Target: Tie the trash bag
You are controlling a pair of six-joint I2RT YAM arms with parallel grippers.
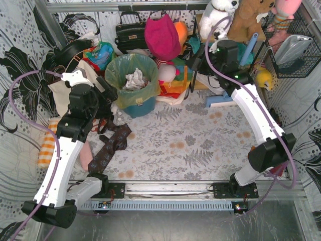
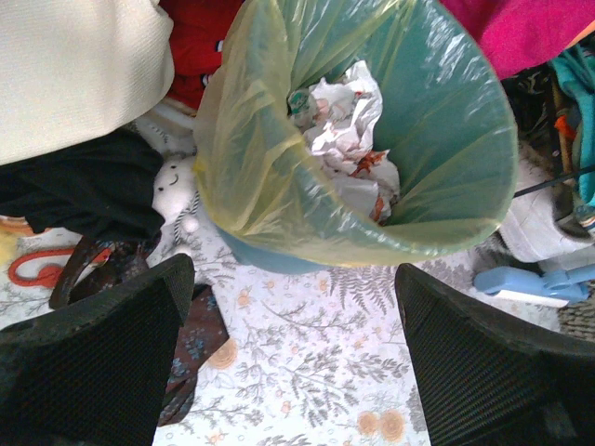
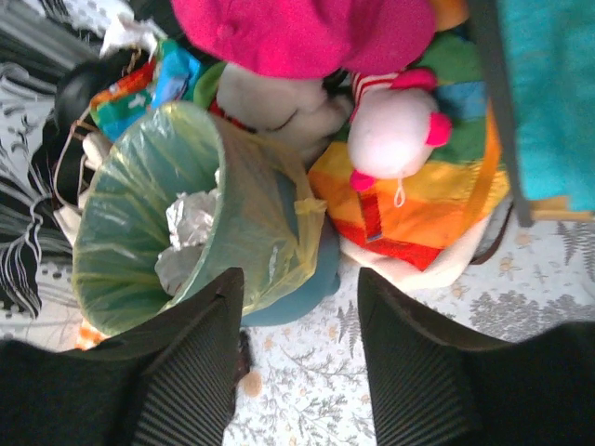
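The left gripper point(image 2: 291, 269) hangs over the flowered table point(image 1: 200, 145) with its jaws as wide as they go and nothing between them. Just beyond it, a little to the right, stands the trash bag point(image 2: 279, 167). The bag sits upright inside the teal bin point(image 2: 270, 262), its mouth open upward and its rim folded down over the bin's lip. Crumpled paper point(image 2: 339, 121) lies inside it.

The right gripper point(image 3: 299, 279) is farther back and to the right, well apart from the bag and looking at it from the side. Its jaws are partly open and hold nothing.

The left arm is clearly the nearer one, so the first pinch probably falls to it, on the near left fold of the rim. The right would then have to cross leftward to the far right edge.
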